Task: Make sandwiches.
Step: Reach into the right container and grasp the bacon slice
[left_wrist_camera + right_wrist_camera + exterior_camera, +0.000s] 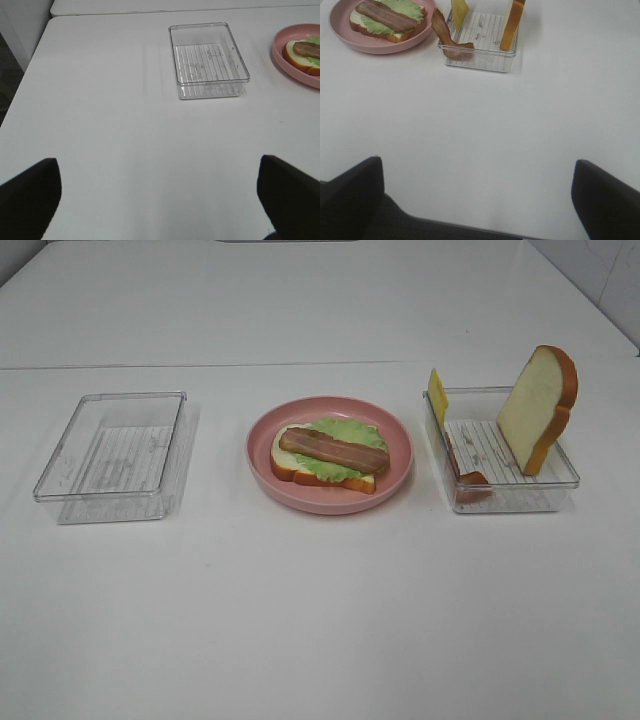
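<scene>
Sandwich (387,20) far from right end effector (476,162)

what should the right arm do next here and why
Probably send the right claw, open and holding nothing, toward the cheese slice standing at a corner of the right tray. The pink plate already holds bread, lettuce and bacon, while the cheese and the second bread slice wait in that tray.

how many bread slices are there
2: one bread slice flat on the pink plate under lettuce and bacon; the other slice leaning upright in the right tray. None seems hidden.
</scene>
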Motion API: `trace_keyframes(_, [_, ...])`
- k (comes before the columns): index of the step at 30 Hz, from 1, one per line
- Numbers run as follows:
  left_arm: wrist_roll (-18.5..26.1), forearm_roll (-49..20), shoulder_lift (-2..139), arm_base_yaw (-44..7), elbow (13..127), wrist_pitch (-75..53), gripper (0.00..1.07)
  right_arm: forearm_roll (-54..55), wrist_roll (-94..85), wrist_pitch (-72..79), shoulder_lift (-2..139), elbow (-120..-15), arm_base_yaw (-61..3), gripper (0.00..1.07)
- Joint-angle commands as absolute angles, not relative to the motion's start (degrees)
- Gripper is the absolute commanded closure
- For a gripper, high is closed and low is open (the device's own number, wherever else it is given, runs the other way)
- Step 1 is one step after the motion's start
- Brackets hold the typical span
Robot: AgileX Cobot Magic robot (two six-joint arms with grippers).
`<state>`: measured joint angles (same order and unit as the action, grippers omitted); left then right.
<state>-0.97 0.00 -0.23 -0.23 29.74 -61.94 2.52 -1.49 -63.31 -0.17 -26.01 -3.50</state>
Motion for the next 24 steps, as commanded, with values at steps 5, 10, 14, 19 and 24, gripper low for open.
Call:
trace_keyframes(5, [-1.1, 0.0, -1.2, -0.1, 29.6, -61.5, 0.07, 2.7, -1.5, -63.5, -2.0, -26.3, -3.3, 0.09])
trace_keyframes(10, [-1.1, 0.0, -1.2, -0.1, 29.6, -61.5, 0.07, 2.7, -1.5, -63.5, -2.0, -26.3, -3.3, 0.09])
trace_keyframes(14, [-1.1, 0.0, -1.0, -0.1, 29.6, -61.5, 0.07, 2.7, -1.5, -63.5, -2.0, -26.3, -3.3, 0.09])
trace_keyframes(19, [-1.1, 0.0, -1.0, -0.1, 29.6, -61.5, 0.07, 2.7, -1.5, -63.5, -2.0, -26.3, -3.3, 0.09])
trace_keyframes(24, [-1.1, 0.0, -1.0, -0.1, 29.6, -61.5, 0.07, 2.7, -1.3, -62.7, -2.1, -26.3, -3.3, 0.09])
